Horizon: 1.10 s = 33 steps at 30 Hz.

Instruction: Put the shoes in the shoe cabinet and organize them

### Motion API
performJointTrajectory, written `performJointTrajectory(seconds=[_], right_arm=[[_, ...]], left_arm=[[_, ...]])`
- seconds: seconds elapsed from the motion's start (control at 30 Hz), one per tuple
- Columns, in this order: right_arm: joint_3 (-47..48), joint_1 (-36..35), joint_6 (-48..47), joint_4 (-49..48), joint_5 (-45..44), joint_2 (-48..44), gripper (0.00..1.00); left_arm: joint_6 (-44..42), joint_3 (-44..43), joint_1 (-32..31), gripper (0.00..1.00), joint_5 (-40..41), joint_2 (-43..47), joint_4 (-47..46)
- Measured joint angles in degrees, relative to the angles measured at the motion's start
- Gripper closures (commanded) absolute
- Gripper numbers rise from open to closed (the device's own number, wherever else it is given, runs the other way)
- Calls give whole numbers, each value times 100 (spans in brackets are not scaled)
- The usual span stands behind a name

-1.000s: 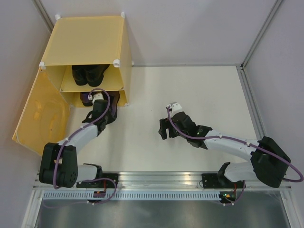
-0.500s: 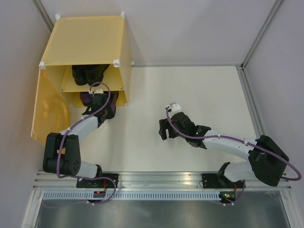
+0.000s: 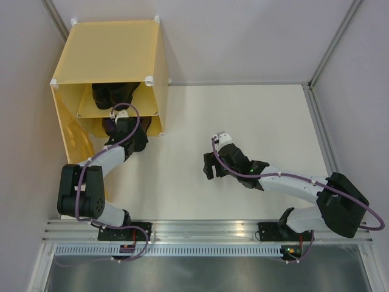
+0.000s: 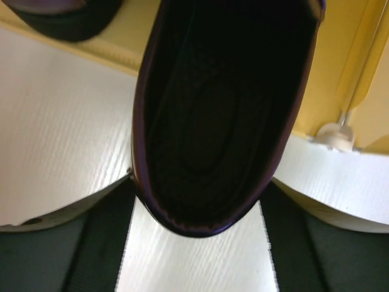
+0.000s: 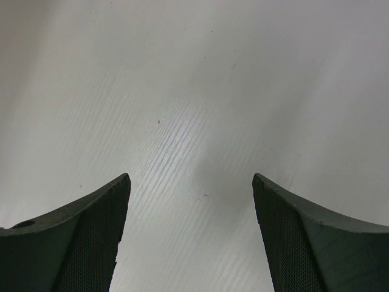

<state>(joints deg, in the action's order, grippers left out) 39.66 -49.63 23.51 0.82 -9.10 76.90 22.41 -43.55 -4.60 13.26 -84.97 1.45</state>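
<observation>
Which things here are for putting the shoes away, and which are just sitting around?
For the job: shoe cabinet; black pair on its shelf; purple shoe between the left gripper's open fingers.

Just there: white table; metal rail; right gripper, open and empty.

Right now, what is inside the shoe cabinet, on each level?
In the shoe cabinet, upper level: black shoes. Lower level: one purple shoe between the left gripper's open fingers, a second shoe beside it. The cabinet's top covers their fronts.
</observation>
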Motion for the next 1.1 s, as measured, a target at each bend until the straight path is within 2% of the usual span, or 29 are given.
performJointTrajectory(seconds=[0.1,0.27,0.37,0.53,0.6,0.67,0.7,0.87,1.1], right_arm=[[0,0,0,0,0,9,15],[0,0,0,-2,0,50,15],[0,0,0,0,0,74,15],[0,0,0,0,0,74,15],[0,0,0,0,0,74,15],[0,0,0,0,0,74,15],[0,0,0,0,0,74,15],[0,0,0,0,0,74,15],[0,2,0,0,0,74,15]], left_arm=[[-4,2,48,8,160,-7,-391],[-7,2,79,7,317,-22,-785],[-11,-13,76,12,315,-98,-896],[-52,-109,81,36,317,-179,-872],[-79,-109,85,37,319,-179,-863],[-83,-114,90,34,317,-179,-846],[-83,-122,90,26,317,-179,-826],[-52,-162,87,3,299,-153,-710],[-33,-162,87,2,273,-153,-573]])
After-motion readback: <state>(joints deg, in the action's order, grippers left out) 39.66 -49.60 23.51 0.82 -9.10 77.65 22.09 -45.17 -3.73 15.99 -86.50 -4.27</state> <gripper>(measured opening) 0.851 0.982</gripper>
